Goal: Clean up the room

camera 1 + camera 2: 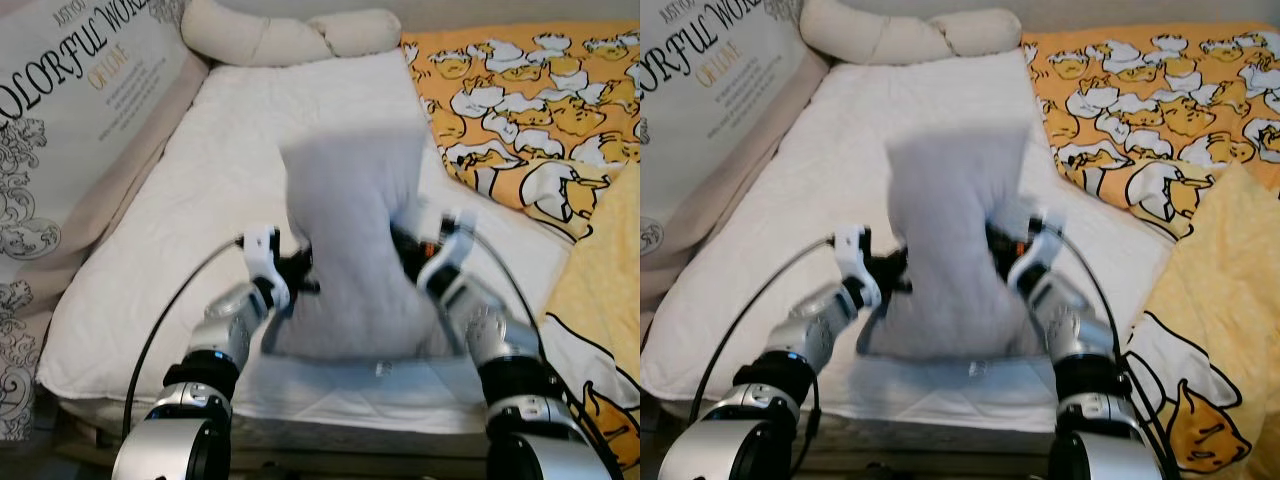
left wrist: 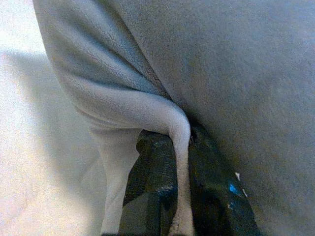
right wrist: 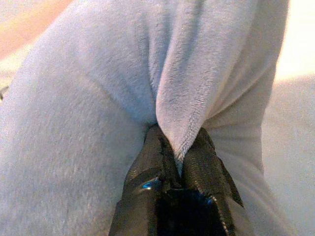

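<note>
I have the grey pillow (image 1: pixel 350 250) lifted at 12 o'clock over the bed (image 1: pixel 200 180), left gripper (image 2: pixel 179 196) and right gripper (image 3: pixel 179 162) each pinching a fold. The duck quilt (image 1: pixel 530 110) lies rumpled at 2 o'clock.

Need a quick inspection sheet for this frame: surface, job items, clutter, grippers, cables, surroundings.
Surface: white mattress pad on a bed, mostly bare.
Job's things: grey fleece pillow, blurred, held up between both arms.
Clutter: yellow duck-print duvet bunched along the robot's right; knotted cream cushion at the far end.
Grippers: left gripper pinches a pillow fold; right gripper pinches another fold.
Cables: black cable loops beside the left arm; another by the right arm.
Surroundings: printed pillow with lettering on the robot's left.
</note>
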Robot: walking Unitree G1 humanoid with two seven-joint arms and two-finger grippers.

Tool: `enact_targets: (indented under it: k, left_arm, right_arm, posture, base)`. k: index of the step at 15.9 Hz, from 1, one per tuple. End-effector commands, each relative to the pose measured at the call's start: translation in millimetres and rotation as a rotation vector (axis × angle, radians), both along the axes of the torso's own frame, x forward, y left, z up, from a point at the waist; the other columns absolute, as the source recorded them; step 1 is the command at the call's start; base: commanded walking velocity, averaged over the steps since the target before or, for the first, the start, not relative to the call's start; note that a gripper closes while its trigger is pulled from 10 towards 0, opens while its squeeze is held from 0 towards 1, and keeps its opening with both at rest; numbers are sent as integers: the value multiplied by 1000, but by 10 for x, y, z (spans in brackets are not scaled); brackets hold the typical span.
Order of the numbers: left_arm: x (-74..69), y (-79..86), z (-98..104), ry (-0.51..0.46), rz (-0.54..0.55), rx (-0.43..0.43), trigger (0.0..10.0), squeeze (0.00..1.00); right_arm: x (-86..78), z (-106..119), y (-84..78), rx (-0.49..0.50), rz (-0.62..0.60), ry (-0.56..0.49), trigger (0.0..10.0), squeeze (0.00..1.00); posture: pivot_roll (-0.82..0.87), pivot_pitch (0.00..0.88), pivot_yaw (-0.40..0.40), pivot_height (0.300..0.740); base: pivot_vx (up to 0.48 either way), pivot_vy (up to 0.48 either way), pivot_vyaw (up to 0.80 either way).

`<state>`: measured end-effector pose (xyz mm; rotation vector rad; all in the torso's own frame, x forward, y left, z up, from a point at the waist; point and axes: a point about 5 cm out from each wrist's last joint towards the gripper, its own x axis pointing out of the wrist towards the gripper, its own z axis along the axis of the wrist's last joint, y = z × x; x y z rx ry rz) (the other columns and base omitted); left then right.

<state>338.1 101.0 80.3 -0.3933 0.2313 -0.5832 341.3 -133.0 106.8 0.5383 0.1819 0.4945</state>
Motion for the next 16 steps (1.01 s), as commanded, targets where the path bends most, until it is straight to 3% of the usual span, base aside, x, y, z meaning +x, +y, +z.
enact_targets:
  k: [1, 4, 7, 11, 12, 13, 16]
  left_arm:
    - [64, -101, 356, -156, -17, -50, 0, 0]
    - [25, -65, 481, -191, -2, -80, 0, 0]
    - [-128, 55, 598, -249, 58, -41, 0, 0]
    - [-267, 115, 675, -321, 110, 115, 0, 0]
    - [-259, 120, 652, -301, 122, 151, 8392, 0]
    - [-256, 123, 636, -285, 128, 171, 10000, 0]
    - [-295, 120, 596, -260, 124, 238, 10000, 0]
  right_arm:
    - [-16, 153, 229, 47, 83, -73, 0, 0]
    - [-45, 191, 227, 30, 65, -86, 0, 0]
    - [-182, 243, 251, 38, 46, -77, 0, 0]
    - [-353, 281, 270, 2, 32, -107, 0, 0]
    - [-358, 271, 271, -15, 24, -104, 6745, 0]
    - [-361, 262, 274, -21, 19, -98, 10000, 0]
    - [-367, 275, 273, -31, -19, -86, 10000, 0]
  posture:
    - [-48, 0, 115, 740]
    - [-52, 0, 119, 740]
    - [-48, 0, 122, 740]
    - [-35, 0, 115, 740]
    - [-33, 0, 113, 740]
    - [-31, 0, 113, 740]
    - [-31, 0, 113, 740]
  base:
    - [0, 0, 0]
    - [0, 0, 0]
    - [0, 0, 0]
    - [0, 0, 0]
    - [0, 0, 0]
    - [0, 0, 0]
    - [0, 0, 0]
